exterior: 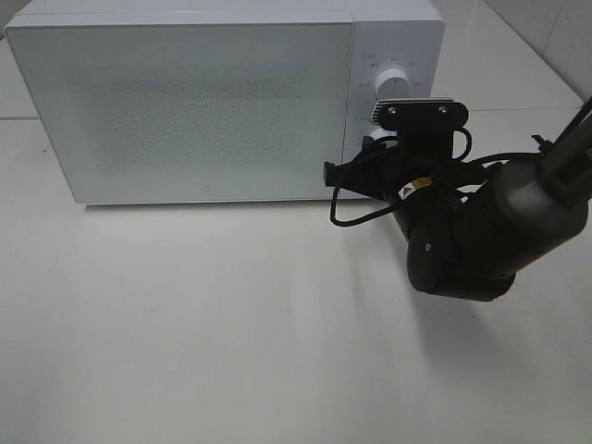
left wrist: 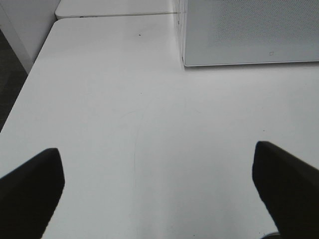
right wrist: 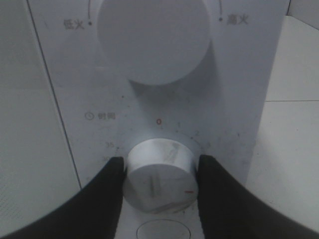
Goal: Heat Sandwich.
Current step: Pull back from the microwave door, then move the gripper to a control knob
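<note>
- The white table carries everything in view; most of it is bare.
- The microwave stands at the far side with its frosted door closed. The sandwich shows in no view, so its place cannot be told from here; judging by the shut door, it is probably inside.
- The right arm reaches in to the control panel, and it is the only arm near the controls.
- The left gripper hangs over bare table off the microwave's other end, jaws spread wide and holding nothing.
- The right gripper points straight at the panel, below the large power dial.
- The timer knob sits between its jaws, which are partly closed and press on opposite flanks. The knob's axis runs out of the panel along the gripper's line, so the next move looks like a plain wrist roll.
</note>
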Controlling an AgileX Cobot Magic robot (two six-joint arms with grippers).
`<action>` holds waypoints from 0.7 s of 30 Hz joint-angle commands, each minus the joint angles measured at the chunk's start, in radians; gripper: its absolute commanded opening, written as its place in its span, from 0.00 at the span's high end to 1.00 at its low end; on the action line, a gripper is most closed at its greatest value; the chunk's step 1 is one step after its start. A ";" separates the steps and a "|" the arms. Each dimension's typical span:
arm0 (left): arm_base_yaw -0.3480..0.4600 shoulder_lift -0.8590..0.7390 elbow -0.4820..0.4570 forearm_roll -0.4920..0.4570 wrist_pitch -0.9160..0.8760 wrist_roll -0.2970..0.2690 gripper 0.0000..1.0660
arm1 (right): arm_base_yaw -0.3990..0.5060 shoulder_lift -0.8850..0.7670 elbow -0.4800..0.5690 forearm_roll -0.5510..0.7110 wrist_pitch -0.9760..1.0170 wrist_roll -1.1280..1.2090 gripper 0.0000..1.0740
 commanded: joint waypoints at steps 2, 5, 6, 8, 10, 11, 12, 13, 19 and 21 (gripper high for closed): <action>0.006 -0.026 0.003 -0.006 -0.011 -0.006 0.09 | -0.003 -0.005 -0.016 -0.020 -0.004 -0.010 0.88; 0.006 -0.026 0.003 -0.006 -0.011 -0.006 0.09 | -0.003 -0.005 -0.016 -0.020 -0.005 -0.001 0.88; 0.006 -0.026 0.003 -0.006 -0.011 -0.006 0.09 | -0.003 -0.005 -0.016 -0.020 -0.005 0.004 0.88; 0.006 -0.026 0.003 -0.006 -0.011 -0.006 0.09 | -0.003 -0.005 -0.016 -0.020 -0.009 0.018 0.88; 0.006 -0.026 0.003 -0.006 -0.011 -0.006 0.09 | -0.003 -0.005 -0.016 -0.021 -0.020 0.043 0.89; 0.006 -0.026 0.003 -0.006 -0.011 -0.006 0.09 | -0.003 -0.005 -0.016 -0.022 -0.026 0.057 0.89; 0.006 -0.026 0.003 -0.006 -0.011 -0.006 0.09 | -0.003 -0.005 -0.016 -0.023 -0.030 0.075 0.89; 0.006 -0.026 0.003 -0.006 -0.011 -0.006 0.09 | -0.003 -0.005 -0.016 -0.023 -0.035 0.093 0.89; 0.006 -0.026 0.003 -0.006 -0.011 -0.006 0.09 | -0.003 -0.005 -0.016 -0.037 -0.056 0.199 0.89; 0.006 -0.026 0.003 -0.006 -0.011 -0.006 0.09 | -0.003 -0.005 -0.016 -0.038 -0.056 0.214 0.89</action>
